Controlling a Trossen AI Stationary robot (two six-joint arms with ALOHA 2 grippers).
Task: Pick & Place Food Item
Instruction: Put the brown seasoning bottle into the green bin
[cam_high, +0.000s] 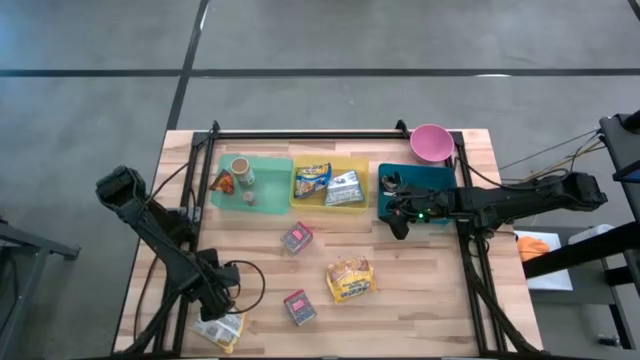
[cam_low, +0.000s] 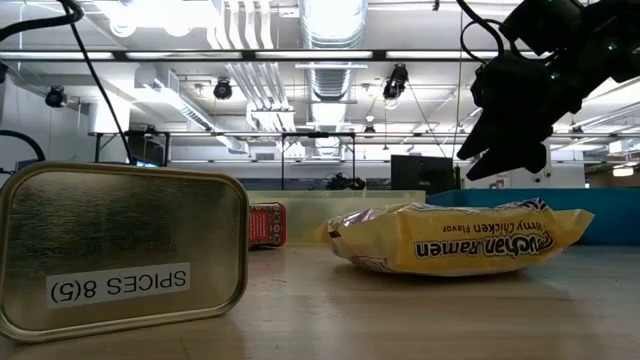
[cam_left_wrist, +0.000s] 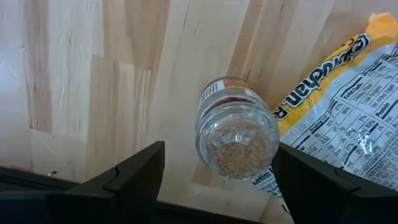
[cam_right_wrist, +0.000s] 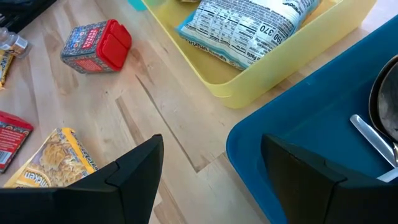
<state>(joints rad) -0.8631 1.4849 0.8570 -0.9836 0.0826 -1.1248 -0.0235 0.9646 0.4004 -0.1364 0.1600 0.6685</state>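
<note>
A small clear jar (cam_left_wrist: 236, 134) of brownish grains, with a barcode label, shows its round end to the left wrist view. It sits on the wood right beside a yellow-and-white ramen packet (cam_left_wrist: 336, 106) at the table's near left corner (cam_high: 220, 330). My left gripper (cam_left_wrist: 217, 158) points down over the jar, open, with one finger on each side and a gap only to the left one. My right gripper (cam_high: 398, 222) hangs open above the near left corner of the blue tray (cam_right_wrist: 311, 143), holding nothing.
Along the far side stand a green tray (cam_high: 262, 200), a yellow tray (cam_high: 330, 205) holding packets, the blue tray (cam_high: 440, 180) and a pink bowl (cam_high: 431, 142). Two red tins (cam_high: 297, 238) (cam_high: 299, 307) and a yellow ramen packet (cam_high: 349, 280) lie mid-table. A gold tin (cam_low: 120, 250) sits close to the low camera.
</note>
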